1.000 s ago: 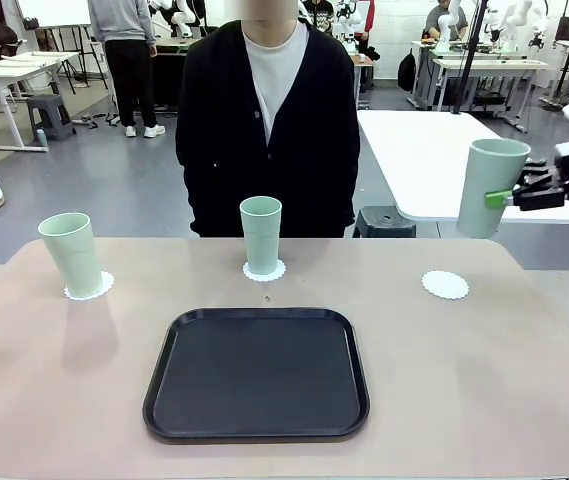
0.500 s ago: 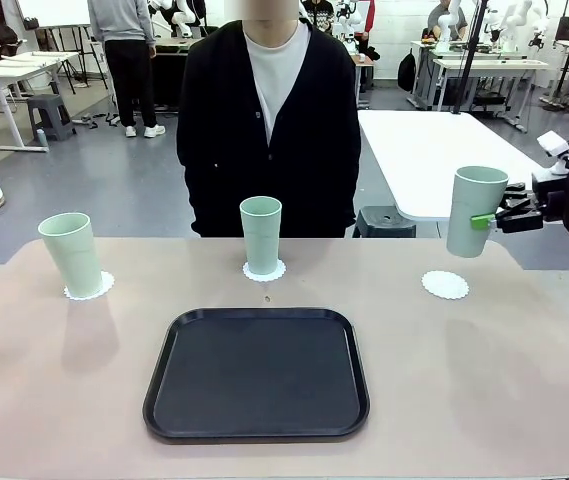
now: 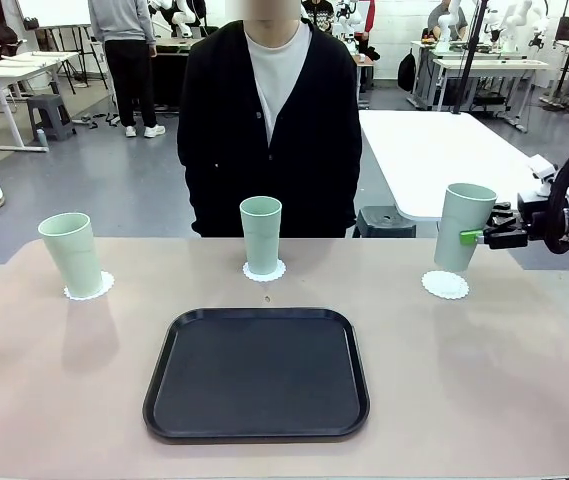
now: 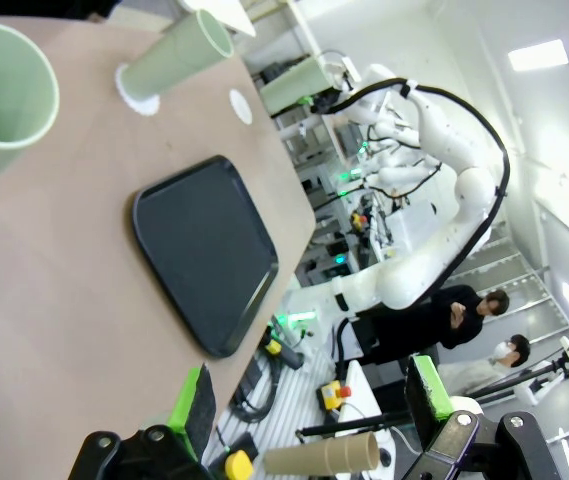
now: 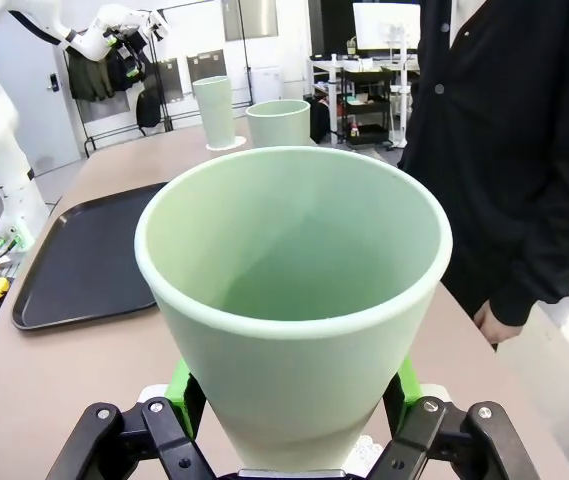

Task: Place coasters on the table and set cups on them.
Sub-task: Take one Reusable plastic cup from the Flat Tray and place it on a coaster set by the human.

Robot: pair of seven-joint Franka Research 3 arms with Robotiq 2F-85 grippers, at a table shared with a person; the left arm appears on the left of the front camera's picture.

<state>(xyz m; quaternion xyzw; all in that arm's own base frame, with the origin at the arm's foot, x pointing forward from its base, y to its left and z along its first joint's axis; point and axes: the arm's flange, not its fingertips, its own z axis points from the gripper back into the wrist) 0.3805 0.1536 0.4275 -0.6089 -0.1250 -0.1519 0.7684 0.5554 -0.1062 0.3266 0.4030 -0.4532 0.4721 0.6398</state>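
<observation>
Three mint-green cups are in view. The left cup [image 3: 71, 254] stands on a lacy white coaster [image 3: 89, 288]. Another cup, the middle one [image 3: 261, 234], stands on its own coaster [image 3: 264, 270]. My right gripper [image 3: 479, 238] is shut on the third cup [image 3: 462, 227], held upright with its base just above the far edge of the right coaster [image 3: 445, 285]. In the right wrist view this cup [image 5: 294, 290] sits between the green pads of my right gripper [image 5: 294, 400]. My left gripper [image 4: 312, 400] is open, with nothing between its fingers, high off the beige table [image 4: 54, 300].
A black tray [image 3: 257, 372] lies on the table's near middle. A person in a black cardigan [image 3: 269, 110] stands at the far edge behind the middle cup. A white table [image 3: 429, 160] stands behind the right side.
My right gripper has carried the cup leftward and down, from above the table's right edge to just over the right coaster. The other cups and tray have not moved.
</observation>
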